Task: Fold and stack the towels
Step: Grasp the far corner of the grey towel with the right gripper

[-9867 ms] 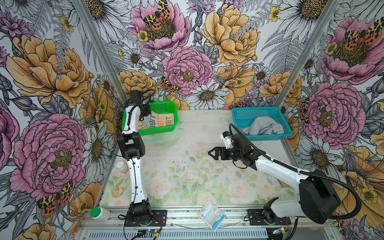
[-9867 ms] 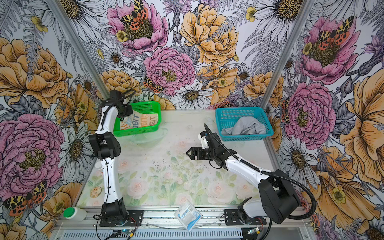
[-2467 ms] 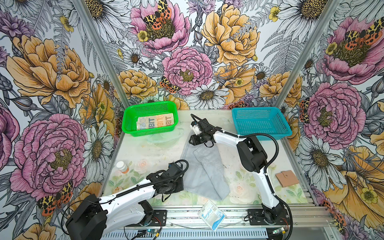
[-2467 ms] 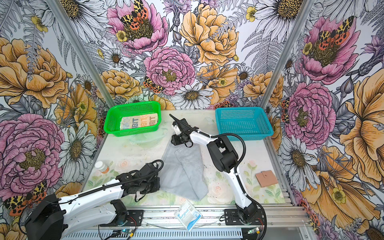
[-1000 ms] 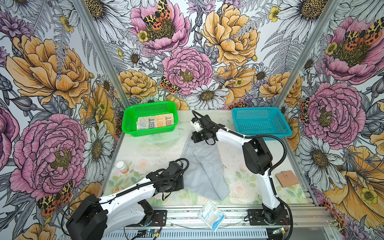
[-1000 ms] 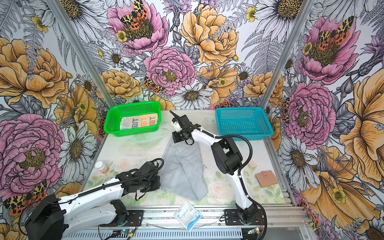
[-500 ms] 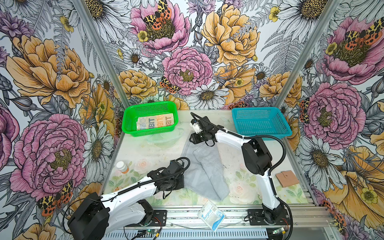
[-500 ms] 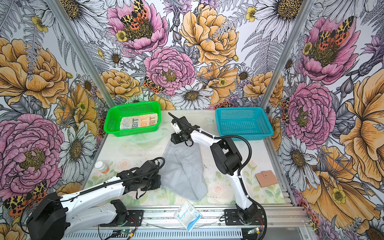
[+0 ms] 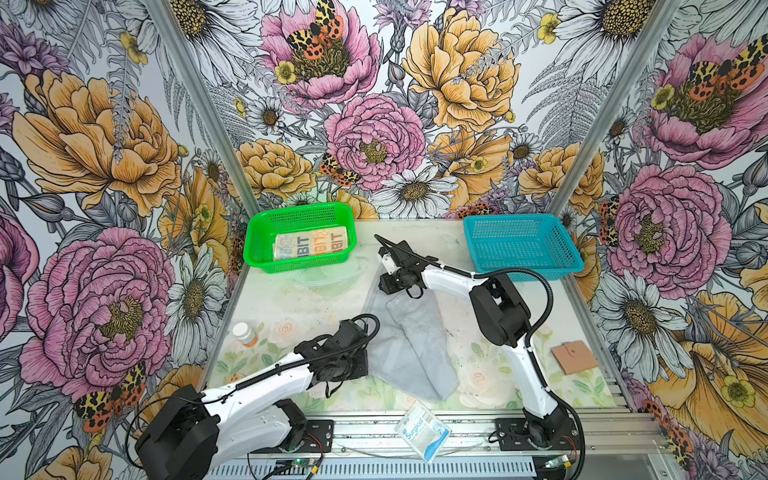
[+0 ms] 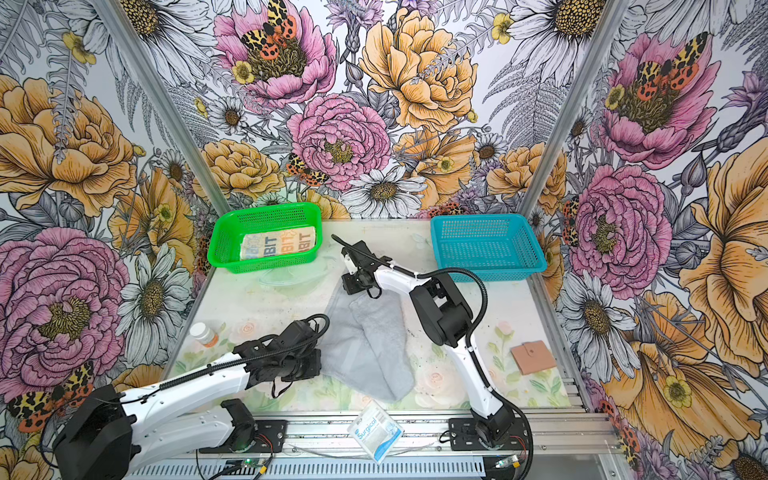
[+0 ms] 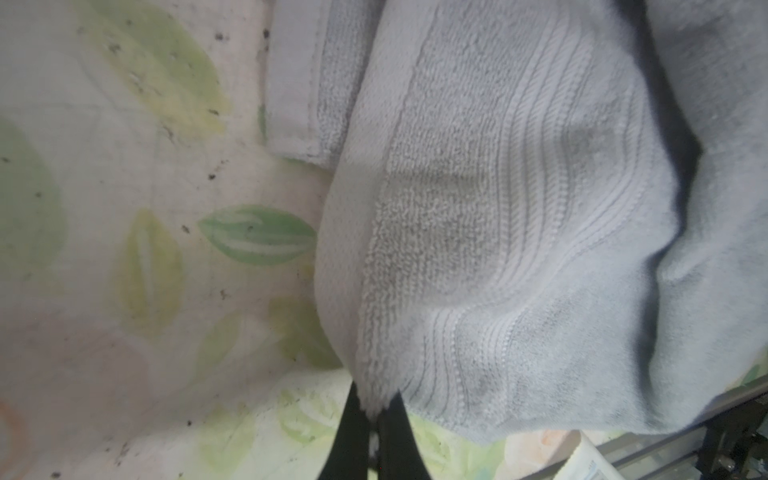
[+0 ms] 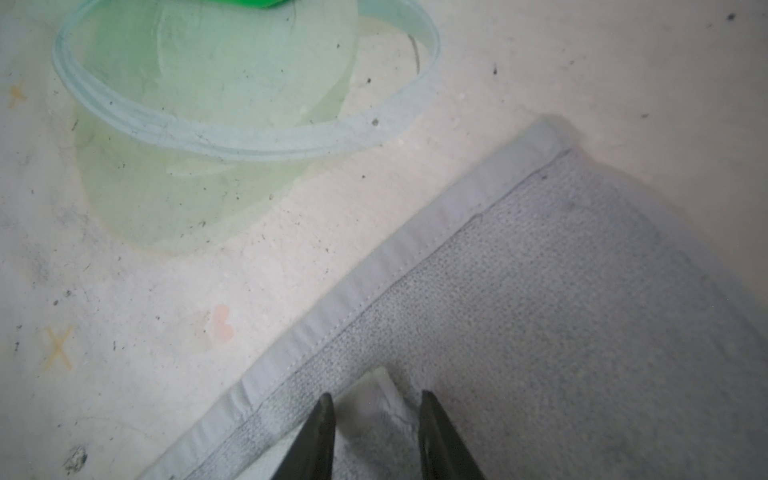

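Since the earliest picture the grey towel (image 9: 409,340) has left the blue basket (image 9: 519,245) and now lies spread on the tabletop (image 9: 291,303) between our two arms. Within the last second the right gripper (image 9: 392,289) has let its jaws part.

In both top views the towel runs slantwise from the middle of the tabletop toward the front rail, with one long side doubled over onto itself. We see the left gripper (image 11: 376,409) closed tight on the towel's edge at its left side. In the left wrist view the cloth gathers into the pinched fingertips.

The right gripper sits low at the towel's far corner. In the right wrist view its fingers (image 12: 324,436) stand apart over the hemmed corner, with a small white fold of cloth between them that they are not closed on. A round shape printed on the tabletop lies just beyond that corner. The RABBIT towel (image 9: 309,245) rests folded in the green basket (image 9: 257,249) at the back left.
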